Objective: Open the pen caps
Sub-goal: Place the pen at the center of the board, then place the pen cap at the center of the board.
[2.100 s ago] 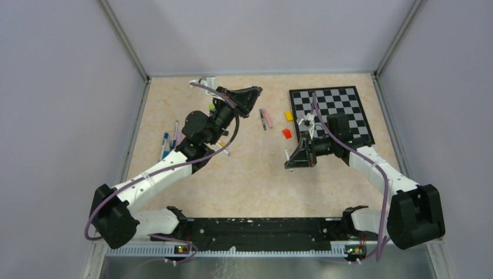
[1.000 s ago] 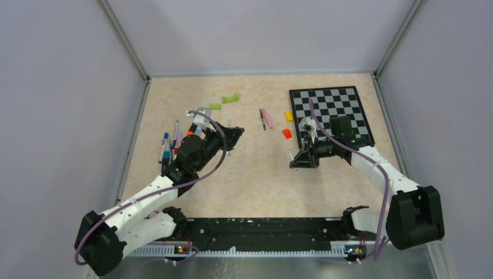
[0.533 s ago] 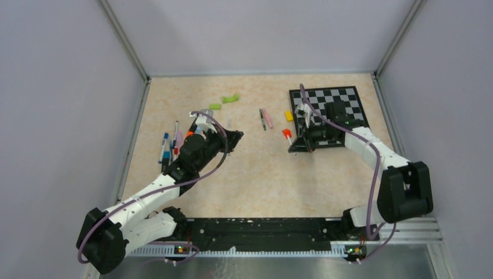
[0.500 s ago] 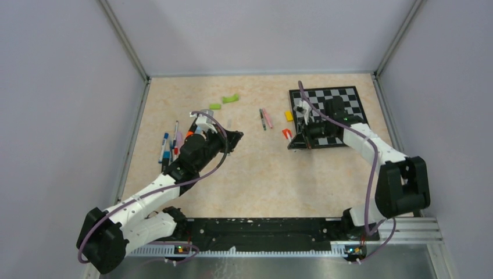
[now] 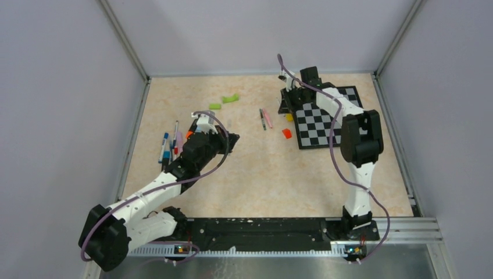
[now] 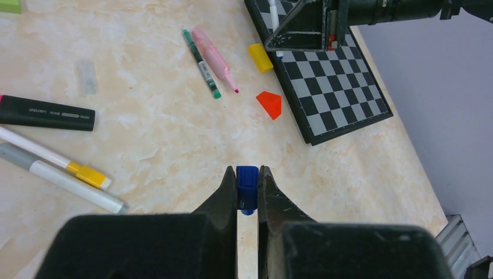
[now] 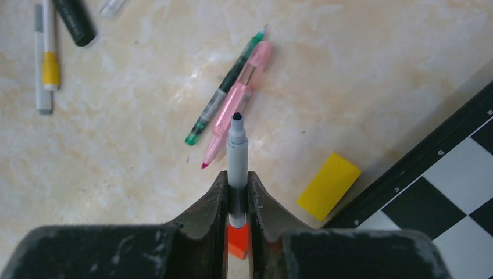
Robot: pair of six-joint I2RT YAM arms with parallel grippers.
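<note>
My left gripper [image 6: 247, 174] is shut on a small blue pen cap [image 6: 247, 187], held well above the tabletop; in the top view it [image 5: 231, 141] hovers left of centre. My right gripper [image 7: 237, 177] is shut on a grey-white pen [image 7: 236, 152] whose bare dark tip points forward, uncapped. In the top view the right gripper [image 5: 285, 103] reaches to the far left corner of the chessboard [image 5: 331, 119]. A green pen [image 7: 224, 90] and a pink pen [image 7: 237, 104] lie side by side just ahead of the held pen.
A yellow block [image 7: 328, 185] lies beside the chessboard's edge [image 7: 407, 174], an orange block [image 5: 286, 133] nearer. Black marker [image 6: 46, 113], two white pens [image 6: 58, 160] and a clear cap [image 6: 85, 77] lie by the left gripper. Green pieces [image 5: 232, 98] sit farther back; more pens [image 5: 167, 145] lie at the left.
The right arm has swung from the near left side of the chessboard to its far left corner, carrying the pen. The left gripper has come down nearer the table, holding the blue cap.
</note>
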